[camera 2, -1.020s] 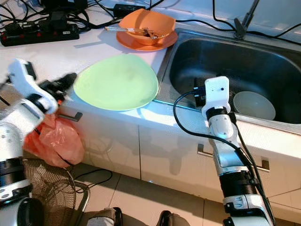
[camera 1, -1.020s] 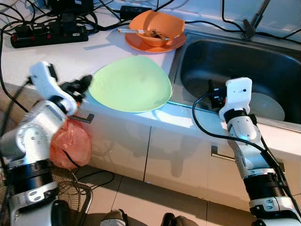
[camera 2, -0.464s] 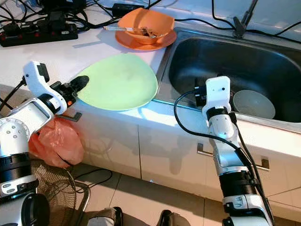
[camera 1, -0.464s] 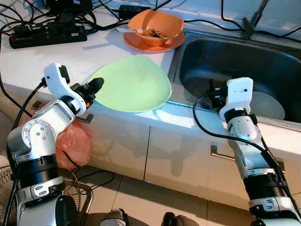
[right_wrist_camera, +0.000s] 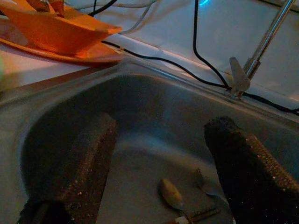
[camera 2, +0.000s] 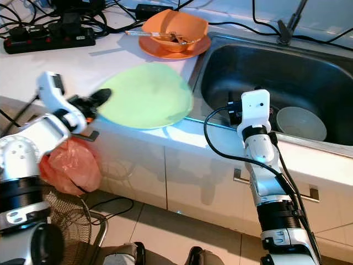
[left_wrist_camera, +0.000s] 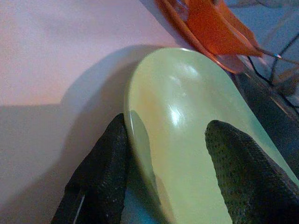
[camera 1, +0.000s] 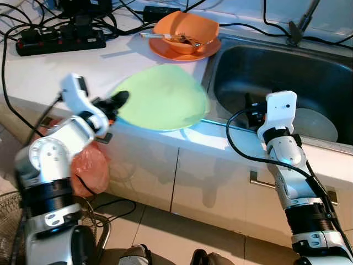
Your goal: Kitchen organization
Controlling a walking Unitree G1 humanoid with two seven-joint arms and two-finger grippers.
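Note:
A pale green plate (camera 1: 162, 96) lies on the white counter (camera 1: 49, 72) beside the sink (camera 1: 242, 66). My left gripper (camera 1: 118, 100) is at the plate's left rim and stands open. In the left wrist view, one black finger (left_wrist_camera: 98, 172) is against the rim and the other sits over the plate's face (left_wrist_camera: 187, 130). My right gripper (camera 1: 251, 110) hovers at the sink's front edge, open, its fingers (right_wrist_camera: 74, 172) pointing into the basin with nothing between them. An orange bowl (camera 1: 187, 32) with utensils sits on an orange plate (camera 1: 165, 51) at the back.
A white bowl (camera 1: 317, 124) and a spoon (right_wrist_camera: 170, 196) lie in the sink. A black power strip (camera 1: 58, 41) with tangled cables is at the back left. A red plastic bag (camera 1: 88, 168) hangs below the counter. A faucet base (camera 1: 300, 22) stands behind the sink.
My left gripper has moved a little to the right along with the green plate's rim, which now sits between its fingers. The plate looks blurred and slightly nearer the sink. The right arm is still.

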